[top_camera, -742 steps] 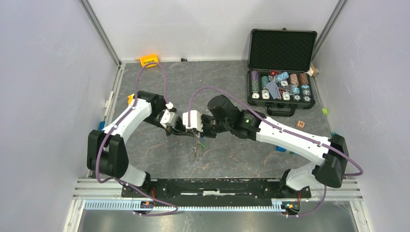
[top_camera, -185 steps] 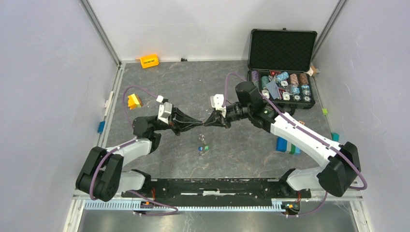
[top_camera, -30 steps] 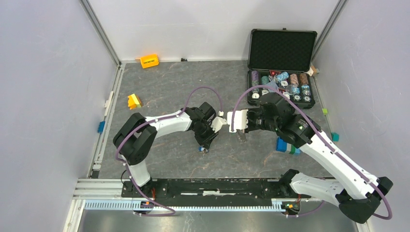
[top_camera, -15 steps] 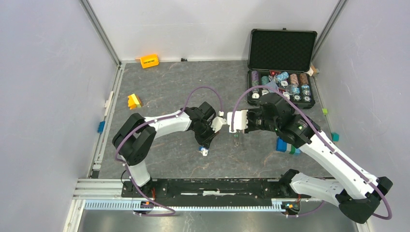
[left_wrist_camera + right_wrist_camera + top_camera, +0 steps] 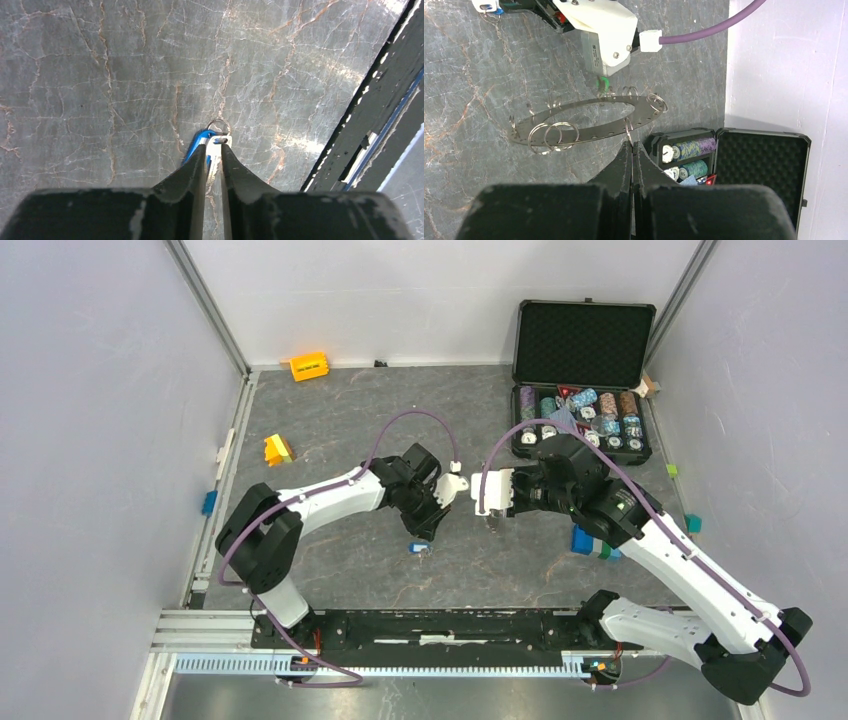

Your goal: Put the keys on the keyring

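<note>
Right tool [image 5: 632, 145] pinched on rim of keyring [image 5: 594, 132], held flat, presumably as steady target; left tool [image 5: 214, 150] slightly open just over blue key [image 5: 200, 142], loop [image 5: 218, 124] leading, likely for hooking on.

The left arm [image 5: 330, 502] and right arm [image 5: 690, 575] have white links and black joints. A purple cable [image 5: 410, 413] runs along each. The tapered black fingers [image 5: 192, 172] look scuffed.

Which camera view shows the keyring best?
The right wrist view: the whole keyring appears as a flat metal hoop carrying small split rings, its edge pinched by the right pincer. The top external view shows only a small dark sliver under that pincer. The left wrist view does not show it.
</note>
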Robot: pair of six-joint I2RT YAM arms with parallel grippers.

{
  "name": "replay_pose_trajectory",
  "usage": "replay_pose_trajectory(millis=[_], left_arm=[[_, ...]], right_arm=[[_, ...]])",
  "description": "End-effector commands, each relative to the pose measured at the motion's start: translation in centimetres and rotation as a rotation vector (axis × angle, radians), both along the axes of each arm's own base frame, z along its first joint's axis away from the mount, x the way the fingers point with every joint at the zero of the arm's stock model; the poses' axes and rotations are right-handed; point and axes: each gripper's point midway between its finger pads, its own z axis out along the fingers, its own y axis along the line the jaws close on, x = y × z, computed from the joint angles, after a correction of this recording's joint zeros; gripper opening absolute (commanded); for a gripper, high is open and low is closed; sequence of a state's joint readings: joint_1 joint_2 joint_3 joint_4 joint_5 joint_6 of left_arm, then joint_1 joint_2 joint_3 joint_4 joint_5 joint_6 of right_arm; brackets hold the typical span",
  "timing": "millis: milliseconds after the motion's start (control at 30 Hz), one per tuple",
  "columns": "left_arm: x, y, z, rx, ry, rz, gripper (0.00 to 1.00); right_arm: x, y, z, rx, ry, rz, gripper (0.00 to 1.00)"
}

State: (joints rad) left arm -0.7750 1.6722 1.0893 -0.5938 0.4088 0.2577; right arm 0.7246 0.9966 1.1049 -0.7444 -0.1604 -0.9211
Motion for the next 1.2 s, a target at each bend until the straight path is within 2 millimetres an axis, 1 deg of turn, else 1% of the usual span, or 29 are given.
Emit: replay_pose_trajectory(millis=[0, 67, 133, 267, 400, 533, 700, 833, 1000, 1167], left_arm=[[0.5, -0.1, 0.4, -0.009, -0.036, -0.027, 0.33], [-0.1, 0.0, -0.3, 0.008, -0.032, -0.049, 0.4], [-0.6, -0.1, -0.6, 0.021, -0.044, -0.073, 0.45], [-1.3, -0.6, -0.9, 0.044, -0.117, -0.135, 0.5], [-1.7, -0.9, -1.7, 0.096, -0.205, -0.211, 0.52], [-1.2, -1.0, -2.5, 0.16, -0.29, -0.263, 0.51], [-1.0, -1.2, -3.3, 0.207, -0.351, -0.296, 0.46], [-0.8, -1.0, -3.5, 0.226, -0.366, -0.298, 0.44], [-1.1, 0.0, -4.1, 0.254, -0.361, -0.309, 0.44], [-0.9, 0.0, -4.5, 0.267, -0.362, -0.314, 0.43]], right_arm=[[0.3, 0.5, 1.8, 0.065, -0.049, 0.005, 0.0], [0.4, 0.5, 1.8, 0.064, -0.048, 0.002, 0.0], [0.4, 0.5, 1.7, 0.062, -0.048, 0.001, 0.0], [0.4, 0.3, 1.7, 0.063, -0.05, -0.005, 0.0], [0.3, -0.1, 1.7, 0.066, -0.055, -0.013, 0.0], [0.2, -0.3, 1.6, 0.065, -0.054, -0.016, 0.0], [0.0, -0.4, 1.7, 0.068, -0.055, -0.012, 0.0], [-0.2, -0.4, 1.4, 0.067, -0.048, -0.008, 0.0], [-0.3, -0.3, 1.3, 0.07, -0.044, 0.0, 0.0], [-0.4, -0.3, 1.5, 0.076, -0.05, 0.005, 0.0]])
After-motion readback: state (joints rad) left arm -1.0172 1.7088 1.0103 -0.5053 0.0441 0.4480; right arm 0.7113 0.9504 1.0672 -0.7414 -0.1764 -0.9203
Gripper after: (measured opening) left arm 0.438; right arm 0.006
